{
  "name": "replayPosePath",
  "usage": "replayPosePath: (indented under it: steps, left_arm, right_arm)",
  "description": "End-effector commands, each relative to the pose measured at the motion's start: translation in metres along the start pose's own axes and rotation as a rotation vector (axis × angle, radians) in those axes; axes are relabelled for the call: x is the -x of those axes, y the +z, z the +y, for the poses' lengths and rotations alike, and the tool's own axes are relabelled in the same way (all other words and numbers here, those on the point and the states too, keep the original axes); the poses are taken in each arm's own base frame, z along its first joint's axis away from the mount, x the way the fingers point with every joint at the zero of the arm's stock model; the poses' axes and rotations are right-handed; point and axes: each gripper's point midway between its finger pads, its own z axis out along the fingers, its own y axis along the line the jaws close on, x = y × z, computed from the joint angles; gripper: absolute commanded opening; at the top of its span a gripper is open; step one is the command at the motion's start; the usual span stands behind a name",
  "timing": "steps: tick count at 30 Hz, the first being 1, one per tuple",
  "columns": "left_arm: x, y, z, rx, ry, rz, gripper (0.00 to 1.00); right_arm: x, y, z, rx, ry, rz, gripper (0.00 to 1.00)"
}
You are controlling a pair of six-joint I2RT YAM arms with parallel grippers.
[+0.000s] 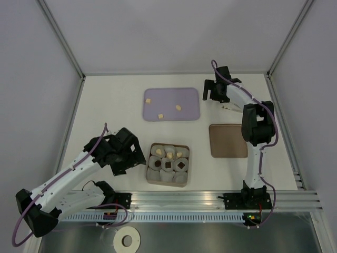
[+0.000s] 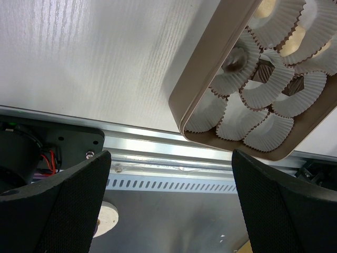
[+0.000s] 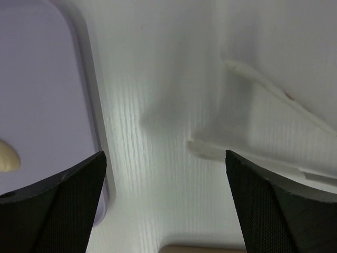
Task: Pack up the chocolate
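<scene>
Chocolate (image 1: 178,107): three pale pieces lay on the purple tray (image 1: 189,95) — others sat in the box (image 1: 188,164)
Right gripper (image 3: 165,155): stood open beside the tray, likely placed to pick next
Left gripper (image 2: 169,158): open, empty, beside the box

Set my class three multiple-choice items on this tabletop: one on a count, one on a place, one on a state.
1. Pale square chocolate pieces on the lilac rectangular plastic tray: A) one; B) three; C) six.
2. The flat brown square lid lies: A) on the tray; B) on the white table, right of the tan box of white crinkled paper cups; C) on the box.
3. The box is: A) open, cups showing; B) closed; C) overturned.
Key: 1B, three lie spread across the tray; 2B, the lid rests flat beside the box; 3A, the cups show from above.
</scene>
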Motion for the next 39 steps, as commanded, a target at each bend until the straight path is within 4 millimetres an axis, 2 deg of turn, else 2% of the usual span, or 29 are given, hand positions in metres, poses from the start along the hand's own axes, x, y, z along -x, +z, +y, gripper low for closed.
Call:
replayPosePath:
  steps: [1, 2, 3, 4, 6, 8, 9, 10, 11, 12, 13, 14, 15, 16, 17, 19, 21, 22, 24, 25, 26, 27, 29, 31, 33, 37, 39]
  left_arm:
    - [0.003, -0.001, -0.005, -0.024, 0.007, -0.019, 1.0]
    - [0.003, -0.001, -0.003, -0.02, 0.007, -0.018, 1.0]
    - [0.002, -0.001, -0.002, -0.02, 0.007, -0.018, 0.99]
    - [0.002, -0.001, -0.003, -0.024, 0.007, -0.019, 1.0]
    - [0.001, -0.001, -0.002, -0.025, 0.001, -0.017, 0.99]
    - [0.0, 0.0, 0.0, -0.024, -0.002, -0.017, 1.0]
    - [0.0, 0.001, 0.0, -0.023, -0.002, -0.015, 1.0]
    - [-0.001, 0.001, 0.0, -0.025, 0.0, -0.01, 1.0]
    - [-0.001, 0.001, 0.0, -0.023, 0.0, -0.008, 1.0]
    - [-0.001, 0.001, 0.0, -0.026, 0.001, -0.008, 1.0]
    - [-0.003, 0.001, 0.0, -0.029, 0.001, -0.002, 1.0]
    - [-0.004, 0.001, 0.0, -0.028, 0.005, 0.003, 1.0]
    - [-0.004, 0.0, 0.001, -0.03, 0.017, 0.006, 1.0]
    - [-0.005, 0.0, 0.001, -0.033, 0.02, 0.009, 1.0]
    - [-0.005, 0.0, 0.001, -0.034, 0.025, 0.011, 1.0]
    - [-0.006, 0.001, 0.003, -0.019, 0.035, 0.016, 0.99]
    - [-0.008, 0.002, 0.006, -0.004, 0.049, 0.028, 1.0]
    - [-0.008, 0.002, 0.007, 0.002, 0.054, 0.03, 1.0]
    - [-0.007, 0.003, 0.006, 0.008, 0.064, 0.032, 1.0]
    - [-0.007, 0.004, 0.006, 0.019, 0.073, 0.036, 1.0]
    - [-0.005, 0.003, 0.005, 0.017, 0.086, 0.03, 1.0]
    - [-0.003, 0.003, 0.004, 0.022, 0.094, 0.024, 1.0]
    - [0.001, 0.005, 0.005, 0.04, 0.109, 0.013, 1.0]
    - [0.005, 0.01, 0.006, 0.055, 0.124, -0.008, 1.0]
    - [0.008, 0.016, 0.007, 0.063, 0.146, -0.024, 1.0]
    - [0.011, 0.025, 0.006, 0.082, 0.169, -0.028, 1.0]
    - [0.013, 0.026, 0.006, 0.087, 0.177, -0.041, 1.0]
  right_arm:
    - [0.035, 0.016, -0.008, -0.062, -0.045, -0.044, 0.98]
    - [0.033, 0.031, -0.012, -0.084, -0.051, -0.027, 0.98]
    - [0.04, 0.034, -0.014, -0.091, -0.054, -0.029, 0.98]
    - [0.061, 0.026, -0.01, -0.087, -0.052, -0.058, 0.98]
    - [0.067, 0.029, -0.011, -0.089, -0.063, -0.05, 0.98]
    - [0.078, 0.02, -0.008, -0.077, -0.081, -0.088, 0.98]
    - [0.095, -0.002, -0.006, -0.067, -0.127, -0.149, 0.98]
    - [0.091, 0.0, -0.011, -0.076, -0.166, -0.173, 0.98]
    - [0.093, -0.009, -0.013, -0.08, -0.211, -0.201, 0.98]
    - [0.107, -0.039, -0.012, -0.072, -0.25, -0.265, 0.98]
    - [0.088, -0.034, -0.02, -0.057, -0.363, -0.241, 0.98]
    - [0.08, -0.04, -0.021, -0.029, -0.416, -0.242, 0.98]
    - [0.085, -0.065, -0.027, -0.009, -0.465, -0.286, 0.98]
    - [0.06, -0.057, -0.045, -0.029, -0.552, -0.241, 0.98]
    - [0.056, -0.068, -0.045, 0.005, -0.608, -0.245, 0.98]
    - [0.029, -0.066, -0.07, 0.037, -0.707, -0.131, 0.98]
    - [0.03, -0.074, -0.088, 0.019, -0.705, -0.157, 0.98]
    - [0.027, -0.073, -0.085, 0.043, -0.731, -0.168, 0.98]
    - [0.035, -0.073, -0.093, 0.0, -0.778, -0.177, 0.98]
    - [0.046, -0.076, -0.106, -0.022, -0.77, -0.18, 0.98]
    - [0.043, -0.064, -0.108, 0.032, -0.751, -0.157, 0.98]
    - [0.064, -0.068, -0.105, 0.053, -0.728, -0.199, 0.98]
    - [0.055, -0.052, -0.108, 0.126, -0.698, -0.145, 0.98]
    - [0.054, -0.048, -0.103, 0.167, -0.716, -0.136, 0.98]
    - [0.038, -0.039, -0.103, 0.208, -0.724, -0.094, 0.98]
    - [0.018, -0.023, -0.112, 0.206, -0.739, -0.049, 0.98]
    - [0.018, -0.016, -0.113, 0.204, -0.736, -0.048, 0.98]
